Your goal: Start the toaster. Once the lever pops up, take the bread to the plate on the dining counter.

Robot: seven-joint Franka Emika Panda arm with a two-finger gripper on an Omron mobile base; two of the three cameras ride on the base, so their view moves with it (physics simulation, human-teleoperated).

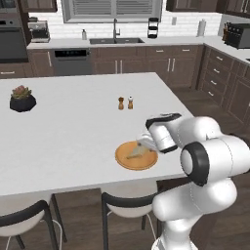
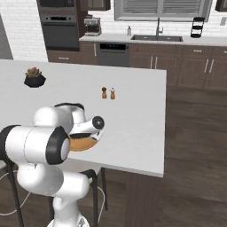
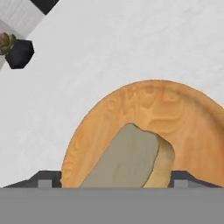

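while the bread (image 3: 131, 159) lies on the plate (image 3: 183, 118), the tool (image 3: 111, 179) hangs spread above it.

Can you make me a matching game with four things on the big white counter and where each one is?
Things:
1. thin tan bread slice
2. round orange-brown wooden plate
3. small plant in a black pot
4. two little brown and white shakers

Places:
A. far left part of the counter
B. near the counter's front edge, under the robot's hand
C. lying on the plate
D. middle of the counter, side by side

Pairs: 1-C, 2-B, 3-A, 4-D
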